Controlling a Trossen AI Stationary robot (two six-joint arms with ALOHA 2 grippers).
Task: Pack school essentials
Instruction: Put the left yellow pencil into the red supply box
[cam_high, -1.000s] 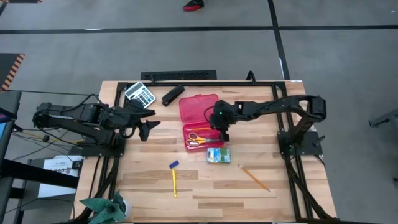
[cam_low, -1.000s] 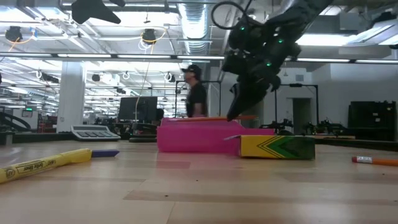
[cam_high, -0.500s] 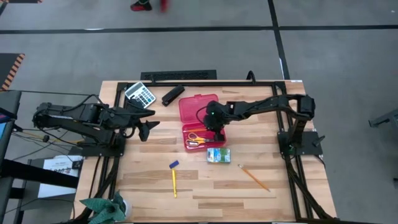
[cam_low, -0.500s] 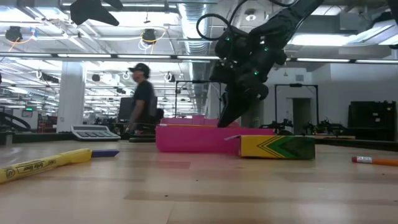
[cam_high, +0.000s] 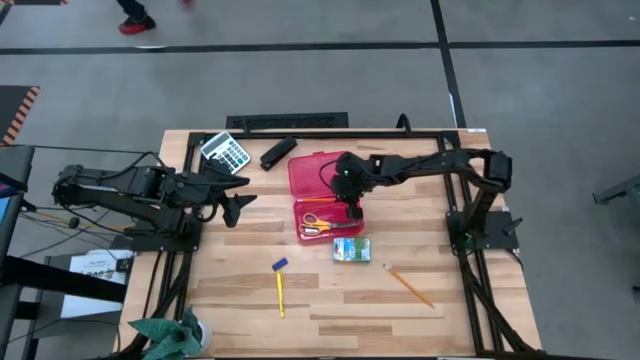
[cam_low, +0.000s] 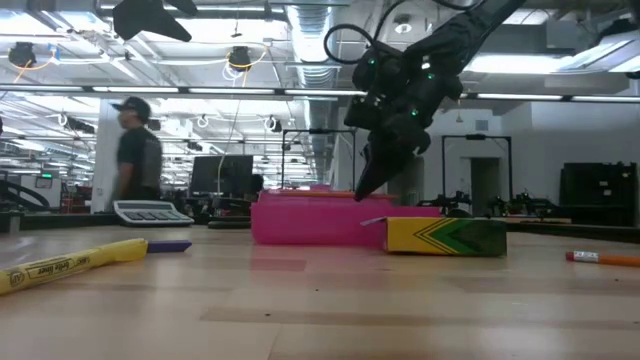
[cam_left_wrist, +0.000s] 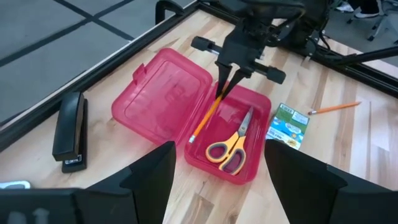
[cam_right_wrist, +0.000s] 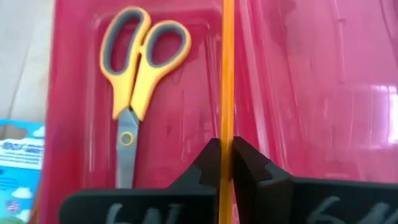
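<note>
High view, table: wooden table (cam_high: 330, 300) with both arms reaching in from its sides.
Right gripper: right gripper (cam_high: 355, 207) hangs over the open pink pencil case (cam_high: 322, 193), fingers pinched on an orange pencil (cam_left_wrist: 207, 116).
Pencil held: it runs along the hinge line between tray and lid; the right wrist view shows it clamped between the dark fingertips (cam_right_wrist: 208, 157).
Scissors: yellow-handled scissors (cam_high: 320, 222) lie flat in the case's tray, beside the held pencil.
Packet: green-and-white packet (cam_high: 351, 249) lies on the wood just beside the tray.
Second pencil: another orange pencil (cam_high: 408, 285) lies well apart, toward the right arm's side.
Pen and blue piece: yellow pen (cam_high: 280, 293) and tiny blue piece (cam_high: 279, 264) lie near each other on bare wood.
Left gripper: left gripper (cam_high: 243, 203) waits spread, away from the case.
Others: grey calculator (cam_high: 226, 152) and black stapler (cam_high: 277, 153) sit at the far edge.
</note>
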